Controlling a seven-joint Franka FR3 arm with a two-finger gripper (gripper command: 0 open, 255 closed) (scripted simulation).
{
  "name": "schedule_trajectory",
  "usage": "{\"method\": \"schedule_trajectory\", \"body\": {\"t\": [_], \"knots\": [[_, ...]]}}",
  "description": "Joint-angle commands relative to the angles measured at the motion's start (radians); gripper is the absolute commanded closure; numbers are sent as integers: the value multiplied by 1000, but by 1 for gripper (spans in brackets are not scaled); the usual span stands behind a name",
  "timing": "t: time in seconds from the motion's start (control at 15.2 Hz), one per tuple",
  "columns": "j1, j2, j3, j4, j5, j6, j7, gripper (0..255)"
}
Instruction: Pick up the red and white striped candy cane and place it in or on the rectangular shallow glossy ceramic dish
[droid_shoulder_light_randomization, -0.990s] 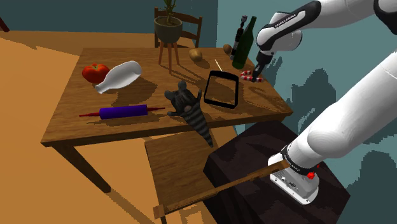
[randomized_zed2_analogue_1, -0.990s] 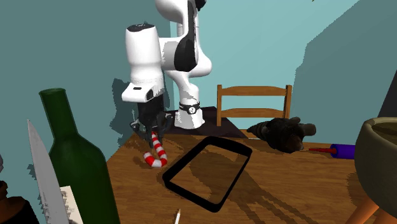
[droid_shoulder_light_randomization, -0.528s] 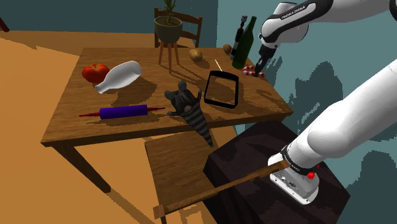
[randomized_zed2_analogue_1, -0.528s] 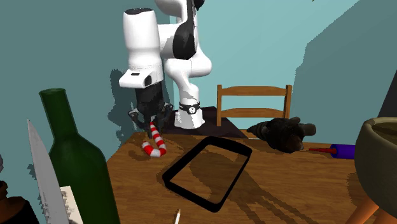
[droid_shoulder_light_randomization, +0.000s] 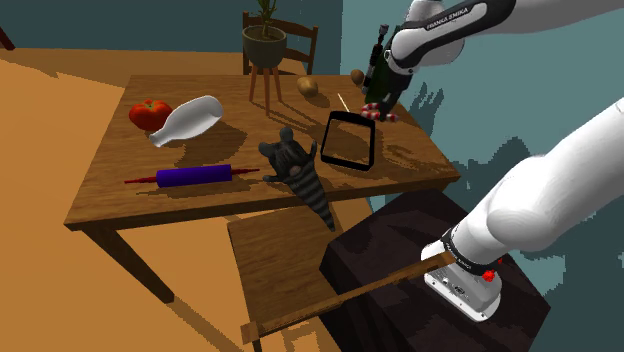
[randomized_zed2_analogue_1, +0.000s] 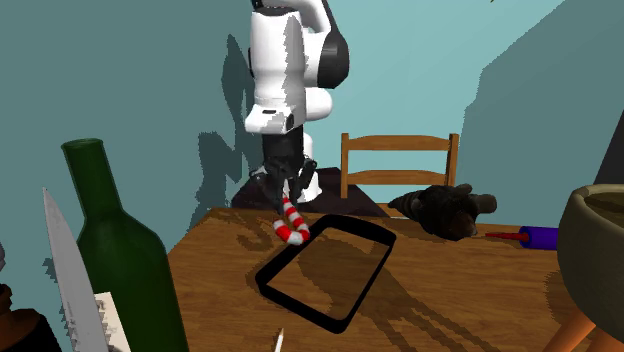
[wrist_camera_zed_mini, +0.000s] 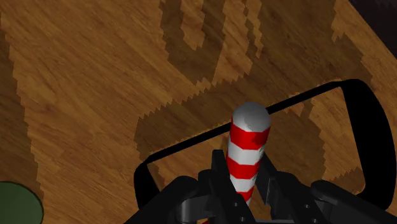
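Gripper (wrist_camera_zed_mini: 245, 188) is pinching the straight end of the candy cane (wrist_camera_zed_mini: 248, 143), which hangs hook-down, clear of the worktop (randomized_zed2_analogue_1: 200, 260), roughly over one edge of the black rectangular dish (wrist_camera_zed_mini: 366, 127). I'd centre it over the dish's floor and lower it until the hook nearly touches. Then I'd release, so it can't tip out across the rim.

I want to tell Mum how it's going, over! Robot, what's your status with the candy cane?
Hand shut on candy cane. Cane hangs above the table, at the black dish rim. Nothing lying in the dish.
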Motion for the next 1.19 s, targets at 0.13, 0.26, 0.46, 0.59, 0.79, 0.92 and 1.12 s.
{"method": "schedule_trajectory", "body": {"t": [0.13, 0.26, 0.46, 0.59, 0.79, 0.92, 1.12], "knots": [[50, -10, 66, 5, 9, -15, 110, 255], [75, 0, 95, 19, 20, -20, 157, 255], [93, 26, 113, 19, 32, 4, 184, 255], [93, 43, 111, 8, 38, 32, 179, 255], [94, 70, 110, -8, 49, 74, 170, 255], [94, 90, 109, -17, 57, 102, 164, 255], [95, 121, 109, -30, 72, 144, 153, 255]]}}
